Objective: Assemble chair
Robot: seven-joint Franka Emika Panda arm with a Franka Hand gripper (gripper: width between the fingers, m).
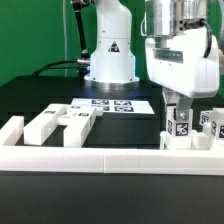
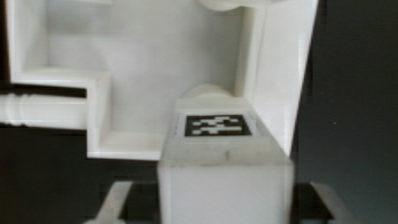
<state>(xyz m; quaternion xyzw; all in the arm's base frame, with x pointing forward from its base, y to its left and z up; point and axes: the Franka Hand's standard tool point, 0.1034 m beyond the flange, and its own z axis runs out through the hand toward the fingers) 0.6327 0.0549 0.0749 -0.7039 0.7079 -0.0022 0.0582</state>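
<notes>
At the exterior view's right my gripper (image 1: 180,118) points down and is shut on a white chair post (image 1: 181,132) with a square tag; the post stands upright just behind the front rail. In the wrist view the post (image 2: 219,150) runs out from between the two fingers (image 2: 128,200) and shows its tag. Its far end reaches a larger white chair piece (image 2: 107,60) with a stepped cut-out and a round peg (image 2: 32,106). Whether the two touch I cannot tell. Several more blocky white chair parts (image 1: 60,122) lie at the exterior view's left.
A long low white border rail (image 1: 100,155) runs along the table's front edge. The marker board (image 1: 115,103) lies flat in front of the robot base (image 1: 108,60). Another tagged white part (image 1: 212,122) stands close to the gripper at the far right.
</notes>
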